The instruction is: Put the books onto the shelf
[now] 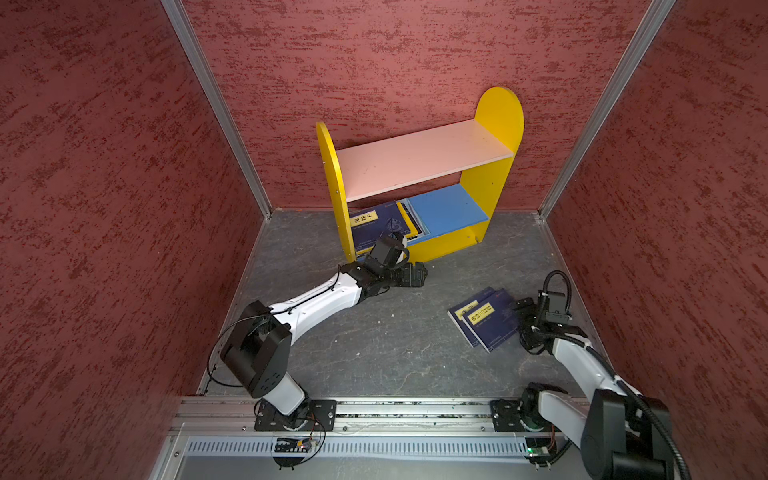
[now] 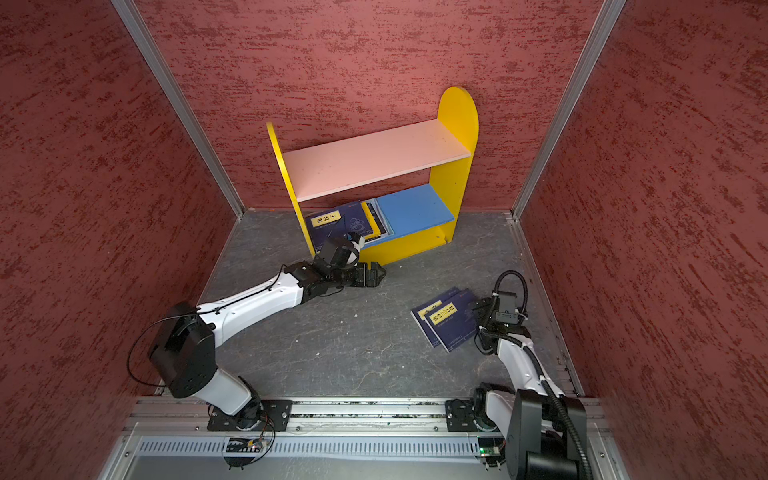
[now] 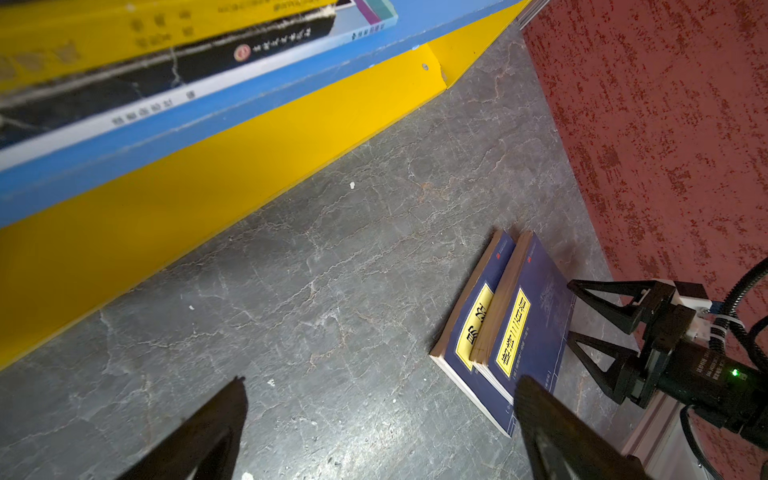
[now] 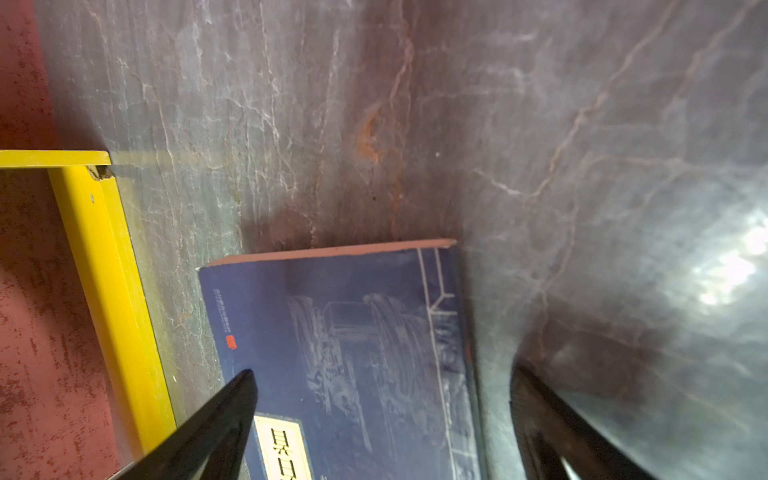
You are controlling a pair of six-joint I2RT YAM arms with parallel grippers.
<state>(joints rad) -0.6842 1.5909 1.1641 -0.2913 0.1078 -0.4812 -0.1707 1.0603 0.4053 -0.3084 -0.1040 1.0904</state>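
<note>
The shelf [image 1: 494, 124] [image 2: 457, 120] stands at the back wall. On the left of its blue lower board [image 1: 449, 208] lies a stack of books: a navy one [image 1: 374, 226] on top, with yellow [image 3: 104, 37], black [image 3: 145, 79] and white [image 3: 365, 25] ones under it. Two more navy books [image 1: 486, 320] [image 2: 451, 322] [image 3: 528, 316] overlap on the floor at the right. My left gripper [image 1: 415, 274] [image 3: 378, 382] is open and empty, raised above the floor in front of the shelf. My right gripper [image 1: 521, 307] [image 4: 380, 370] is open, its jaws straddling the upper floor book's [image 4: 353, 332] edge.
Red textured walls close in the left, back and right sides. The pink upper board [image 1: 415, 162] carries nothing. Grey marbled floor [image 1: 395, 340] lies between the two arms. An aluminium rail [image 1: 415, 409] with both arm bases runs along the front.
</note>
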